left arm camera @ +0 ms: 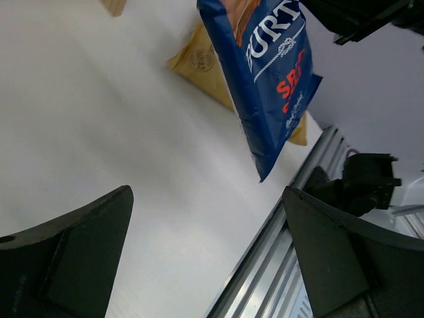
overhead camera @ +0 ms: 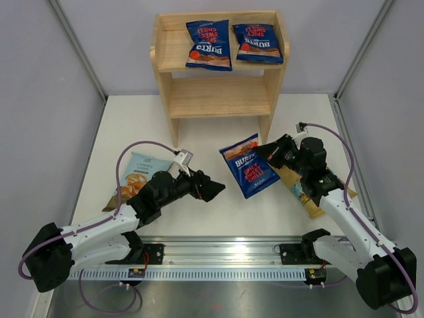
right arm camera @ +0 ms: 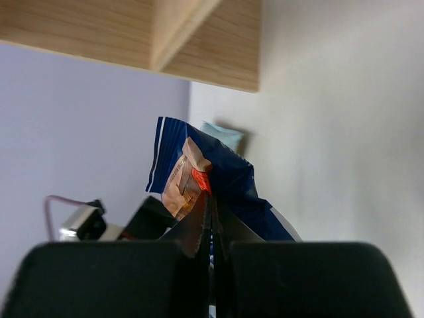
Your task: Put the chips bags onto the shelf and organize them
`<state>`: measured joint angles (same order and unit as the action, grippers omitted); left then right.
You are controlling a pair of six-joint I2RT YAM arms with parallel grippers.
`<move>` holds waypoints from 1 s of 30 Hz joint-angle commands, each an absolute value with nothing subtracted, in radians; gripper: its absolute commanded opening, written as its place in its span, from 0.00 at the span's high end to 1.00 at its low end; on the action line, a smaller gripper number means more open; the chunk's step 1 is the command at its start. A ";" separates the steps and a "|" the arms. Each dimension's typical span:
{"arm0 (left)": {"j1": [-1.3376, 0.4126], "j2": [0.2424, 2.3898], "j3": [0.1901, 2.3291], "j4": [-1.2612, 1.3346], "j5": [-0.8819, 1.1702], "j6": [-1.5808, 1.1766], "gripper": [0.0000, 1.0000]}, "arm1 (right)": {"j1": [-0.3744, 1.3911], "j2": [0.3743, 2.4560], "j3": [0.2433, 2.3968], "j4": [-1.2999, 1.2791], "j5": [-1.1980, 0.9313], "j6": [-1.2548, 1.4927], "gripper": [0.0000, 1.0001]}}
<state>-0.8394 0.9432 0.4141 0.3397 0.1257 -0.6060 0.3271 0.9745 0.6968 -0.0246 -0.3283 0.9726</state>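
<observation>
White table [overhead camera: 199, 215] between grey walls: my right claw [overhead camera: 266, 151] grips a dark blue Burts bag [overhead camera: 248, 171].
My right claw's jaws are pressed together on that bag's top corner, and the bag hangs tilted in front of the wooden shelf [overhead camera: 218, 99]. A tan-yellow bag [overhead camera: 317, 207] lies on the table under my right arm. My left claw [overhead camera: 215, 189] is spread wide and holds nothing, pointing at the held bag from near its lower edge. A pale blue-white bag [overhead camera: 138, 173] lies under my left arm. On the shelf's top tier, a left Burts bag [overhead camera: 209, 44] and a right Burts bag [overhead camera: 258, 43] lie side by side.
</observation>
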 commanded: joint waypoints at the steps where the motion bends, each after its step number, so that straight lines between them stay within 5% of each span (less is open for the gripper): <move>1: -0.847 0.976 0.406 0.662 0.204 -0.660 0.01 | 0.328 0.916 0.672 0.168 -0.362 1.178 1.00; 7: -0.865 1.084 0.455 0.883 0.305 -0.693 0.01 | 0.328 0.874 0.650 0.265 -0.396 1.330 1.00; 18: -0.926 1.244 0.638 0.837 0.253 -0.655 0.05 | 0.333 0.821 0.585 0.388 -0.413 1.511 1.00; 19: -0.930 1.253 0.646 0.841 0.250 -0.650 0.10 | 0.333 0.802 0.578 0.379 -0.393 1.517 1.00; 20: -0.936 1.256 0.653 0.841 0.244 -0.638 0.30 | 0.334 0.795 0.575 0.371 -0.387 1.519 1.00; 23: -0.937 1.259 0.658 0.844 0.207 -0.629 0.68 | 0.333 0.759 0.583 0.321 -0.368 1.503 1.00; 25: -0.937 1.259 0.655 0.850 0.204 -0.620 0.72 | 0.334 0.747 0.584 0.313 -0.362 1.497 1.00; 27: -0.937 1.255 0.658 0.844 0.210 -0.606 0.88 | 0.334 0.742 0.592 0.304 -0.360 1.483 1.00; 30: -0.937 1.232 0.664 0.804 0.209 -0.585 0.96 | 0.333 0.742 0.615 0.284 -0.364 1.413 0.80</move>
<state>-0.9329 1.2537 0.6224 0.7643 0.2283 -0.6334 0.3290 0.7525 0.5735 0.2859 -0.3836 1.4727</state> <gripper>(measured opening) 0.064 0.133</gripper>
